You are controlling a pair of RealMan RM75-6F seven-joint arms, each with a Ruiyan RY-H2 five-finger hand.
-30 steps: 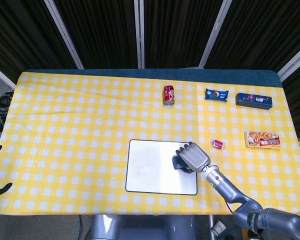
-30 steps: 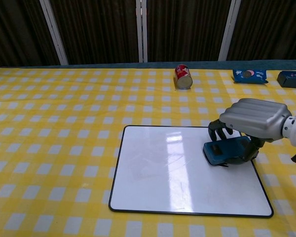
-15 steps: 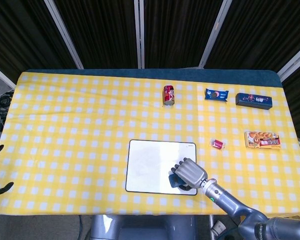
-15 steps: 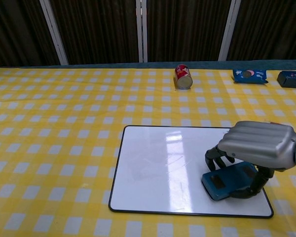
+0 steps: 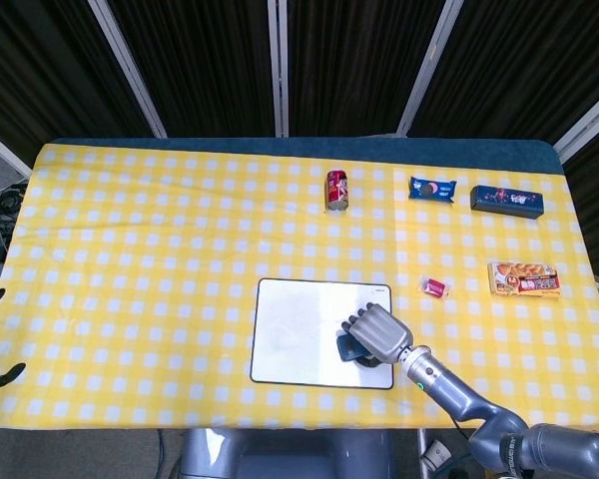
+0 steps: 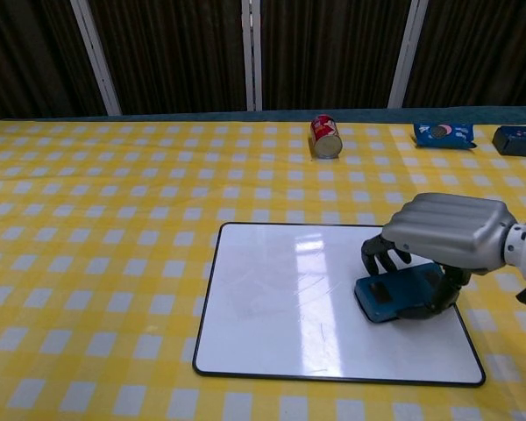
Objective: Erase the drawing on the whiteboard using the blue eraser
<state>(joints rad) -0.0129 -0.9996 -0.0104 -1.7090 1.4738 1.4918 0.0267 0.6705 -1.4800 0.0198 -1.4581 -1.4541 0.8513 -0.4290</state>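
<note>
White black-framed whiteboard flat on table, blue eraser lying on its right part

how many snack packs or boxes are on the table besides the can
4: a blue cookie pack and a dark box at the far right, an orange box near the right edge, a small pink packet beside the whiteboard.
</note>
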